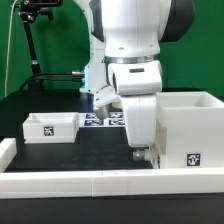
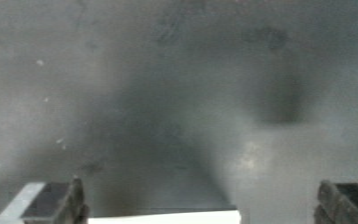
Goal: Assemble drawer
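Gripper (image 1: pixel 141 153) sits low over the black table (image 1: pixel 90 150), just beside the big open box (image 1: pixel 190 125). The small drawer tray (image 1: pixel 50 126) is well apart, at the exterior view's left. Jaws spread, empty. Parts look light, stiff and smooth, so pinch a thin wall. Only the wrist view shows the fingers (image 2: pixel 55 203) with nothing between them; only the exterior view shows both boxes.

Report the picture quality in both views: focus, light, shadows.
Exterior view: fairly sharp and evenly lit, the white large box bright against the black table, no strong glare. Wrist view: soft and blurred, a grey surface with one dark smudge of shadow and no clear detail; of the gripper only the dark fingers show, wide apart.
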